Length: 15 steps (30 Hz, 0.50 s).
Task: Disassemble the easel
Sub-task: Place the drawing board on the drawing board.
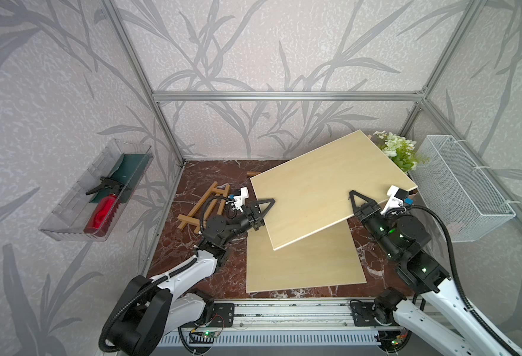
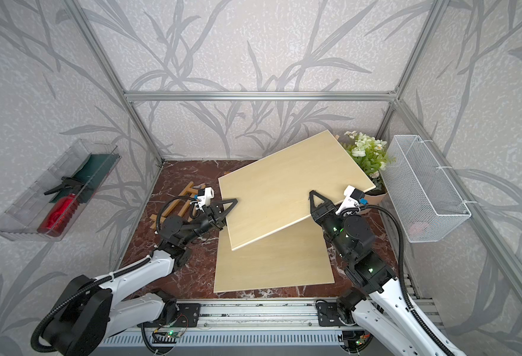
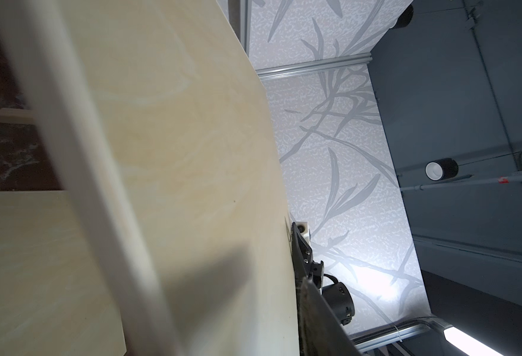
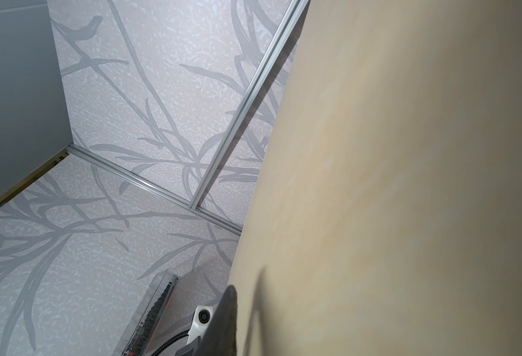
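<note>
**Two-arm carry of the upper board: sync the arms, land it flat**

The upper board [image 1: 330,191] sits tilted at centre right in both top views. It's off the table [image 1: 198,262], and its near corner overhangs the lower board [image 1: 302,262], which lies flat at bottom centre. The easel frame [image 1: 205,203] lies at centre left, beside the left arm.

The right gripper [image 1: 354,200] is clamped on the board's lower-right edge. The left gripper [image 1: 265,205] straddles the left edge w/ one finger on top, but we cannot tell if its jaws have bitten.

We judge the step is laying this board down. We'd confirm the left grip first, then move both arms at the same rate w/ no twist btwn them, or the thin panel may slip. We'd keep the far corner off the plant [image 1: 400,151] at upper right and release only after contact.
</note>
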### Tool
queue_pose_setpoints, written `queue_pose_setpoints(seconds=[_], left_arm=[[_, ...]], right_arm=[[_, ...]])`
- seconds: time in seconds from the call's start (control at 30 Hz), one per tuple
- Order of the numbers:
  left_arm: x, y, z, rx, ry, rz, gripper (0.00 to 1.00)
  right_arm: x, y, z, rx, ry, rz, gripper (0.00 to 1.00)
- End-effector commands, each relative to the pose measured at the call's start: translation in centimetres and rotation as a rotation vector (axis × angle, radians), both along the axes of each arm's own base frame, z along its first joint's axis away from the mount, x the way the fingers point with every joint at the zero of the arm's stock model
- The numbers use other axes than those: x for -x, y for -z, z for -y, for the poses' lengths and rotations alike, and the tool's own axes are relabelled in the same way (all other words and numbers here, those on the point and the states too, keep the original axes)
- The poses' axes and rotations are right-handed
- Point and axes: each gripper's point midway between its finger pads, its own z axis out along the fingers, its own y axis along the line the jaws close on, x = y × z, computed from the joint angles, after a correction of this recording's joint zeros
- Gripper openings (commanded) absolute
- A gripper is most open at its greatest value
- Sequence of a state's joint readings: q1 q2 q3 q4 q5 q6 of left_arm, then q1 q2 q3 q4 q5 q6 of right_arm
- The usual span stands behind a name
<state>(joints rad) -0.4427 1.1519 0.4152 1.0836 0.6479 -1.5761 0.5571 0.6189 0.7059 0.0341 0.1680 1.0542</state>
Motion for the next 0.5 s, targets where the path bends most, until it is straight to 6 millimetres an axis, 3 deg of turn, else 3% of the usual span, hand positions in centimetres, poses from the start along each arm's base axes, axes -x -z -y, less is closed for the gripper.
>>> queue_pose_setpoints(seconds=[0.0, 0.1, 0.27, 0.47], left_arm=[[1.7, -4.7, -0.1, 0.081, 0.056, 0.127, 0.40], [2.0, -5.1, -0.2, 0.094, 0.061, 0.133, 0.29], [2.5, -5.7, -0.4, 0.094, 0.063, 0.138, 0.18], [2.7, -6.8, -0.5, 0.124, 0.076, 0.150, 0.16]], right_arm=[[2.0, -7.3, 1.1, -0.170, -0.026, 0.247, 0.00], [1.6, -6.3, 1.2, -0.171, -0.026, 0.223, 0.00], [0.9, -5.2, 1.6, -0.186, -0.033, 0.192, 0.00], [0.4, -4.1, 1.3, -0.190, -0.075, 0.183, 0.00]])
